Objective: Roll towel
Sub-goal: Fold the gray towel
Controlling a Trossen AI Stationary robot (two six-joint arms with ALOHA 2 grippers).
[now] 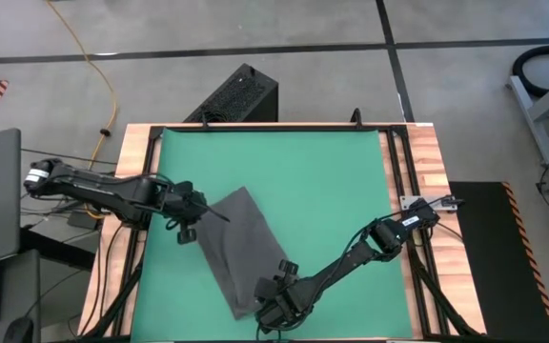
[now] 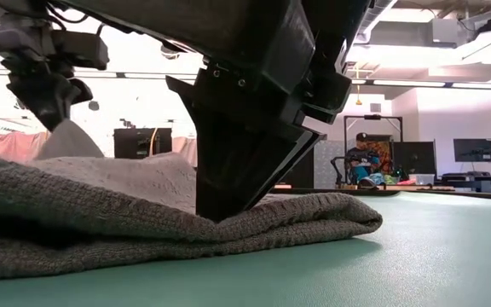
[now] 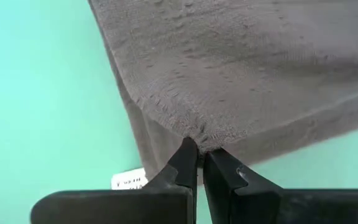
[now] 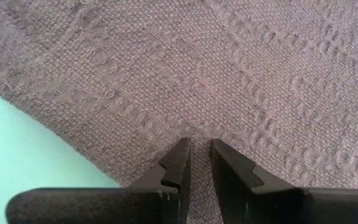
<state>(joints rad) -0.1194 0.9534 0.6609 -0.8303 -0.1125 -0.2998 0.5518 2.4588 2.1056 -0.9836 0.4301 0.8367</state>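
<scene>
The right gripper (image 1: 276,303) sits at the near end of the towel (image 1: 241,243), the end closest to the table's front edge. Its fingers (image 4: 178,163) stand slightly apart with their tips pressed down into the weave, the cloth lying flat between them; in the low view the tips dent the fold where they meet it. This looks like a press on the fabric, held low so that the near edge can be lifted and turned over to start the roll. The towel itself lies on the green mat (image 1: 322,181), toward the mat's front left part, stretched diagonally from this gripper to the other one, and part of it appears doubled over itself near the right gripper. At the far end of the towel, the left gripper (image 1: 191,211) has its fingers (image 3: 185,163) pressed together on the cloth's edge, the fabric drawn into a small peak at the tips. The small white tag (image 3: 129,180) lies just beside that gripper on the mat. The likely purpose of this grip is to anchor or tension the cloth so it does not slide while the near end is worked. Rolling has barely begun, judging by how flat most of the cloth lies.
</scene>
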